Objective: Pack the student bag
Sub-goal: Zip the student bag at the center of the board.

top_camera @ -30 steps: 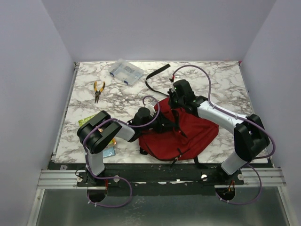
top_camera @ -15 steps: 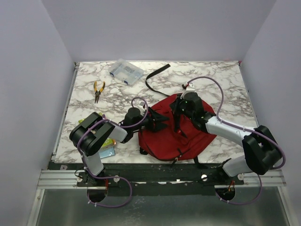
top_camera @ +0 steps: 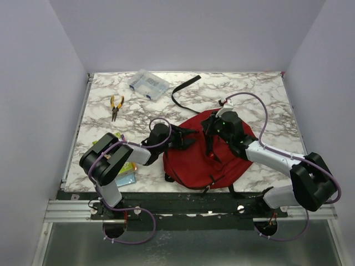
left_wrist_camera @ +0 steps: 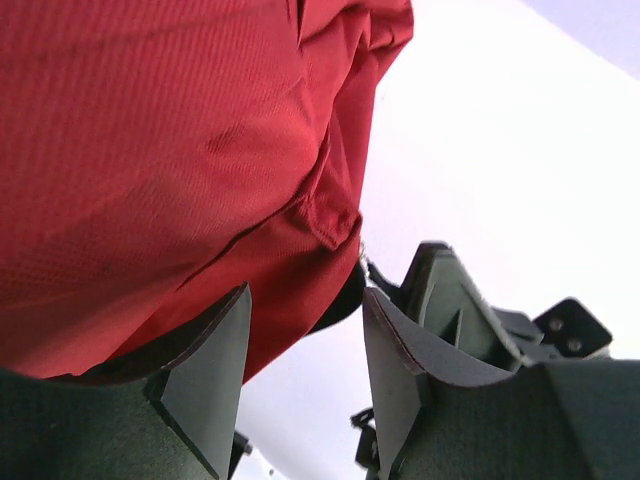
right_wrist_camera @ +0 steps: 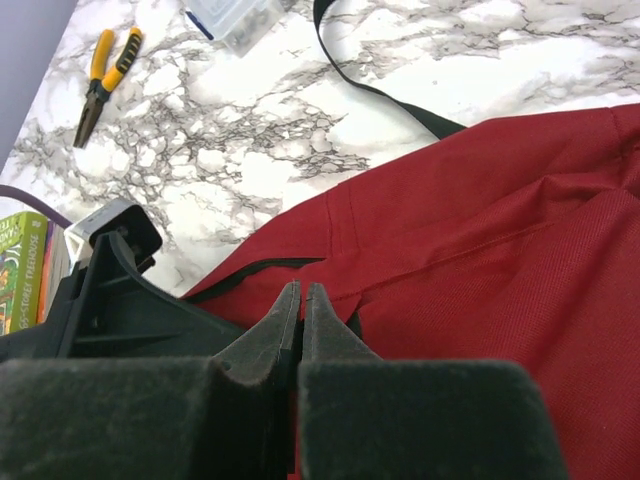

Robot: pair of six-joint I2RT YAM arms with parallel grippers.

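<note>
Top external view showed the marble table (top_camera: 260,94) with the bag (top_camera: 222,163) lying on its near middle part, between the two arms and close to their bases. It lay soft and rather flat, and I could not tell if its zip was open. The right arm (top_camera: 277,155) reached over the bag from the right and the left arm (top_camera: 119,158) came from the left, so both grippers met at the far left edge of the bag; I think they were there to lift the fabric and make an opening for packing. The left gripper (left_wrist_camera: 305,300) had its jaws spread apart. In the left wrist view the red fabric hung over one finger and a fold came down near the gap, but nothing was pinched. The right gripper (right_wrist_camera: 301,290) had its fingers pressed together on the red fabric, and it seemed to hold the edge of the bag up. A black strap (top_camera: 183,91) lay loose on the table behind the bag. The things probably to be packed waited apart from it: a clear box (top_camera: 147,84) at the far side, a green book (right_wrist_camera: 22,270) by the left arm, and small pliers (top_camera: 115,106) at the far left.
</note>
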